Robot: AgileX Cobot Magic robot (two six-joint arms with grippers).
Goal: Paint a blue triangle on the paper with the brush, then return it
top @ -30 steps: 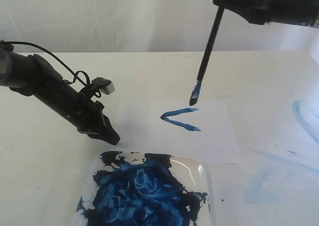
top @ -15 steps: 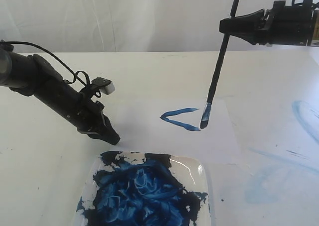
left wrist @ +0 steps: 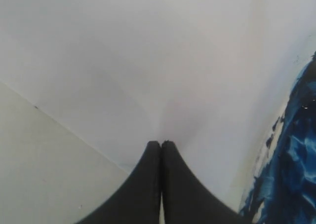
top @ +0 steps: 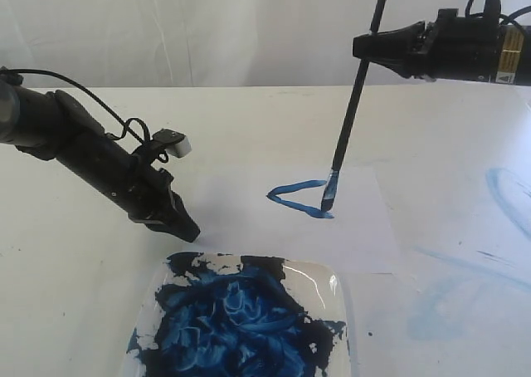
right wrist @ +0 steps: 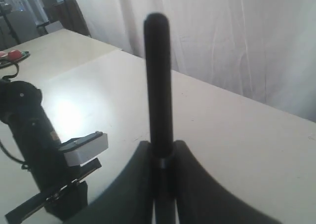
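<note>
Your right end effector (top: 362, 46) grips the brush (top: 350, 119) high on its black, stiff handle, soft bristles on the paper (top: 365, 237) at the open side of the triangle (top: 297, 196); press lightly to avoid pivoting.

Exterior overlooks the table (top: 249, 128) — wrist cameras peer closely past fingers (left wrist: 144, 184).

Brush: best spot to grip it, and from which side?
Grip the upper black handle of the brush, from the side, jaws across it, as the right gripper does now. The handle is thin, straight and near upright, so a sideways pinch suits it. Avoid the low end: the bristles are blue with paint, down at the paper.
</note>
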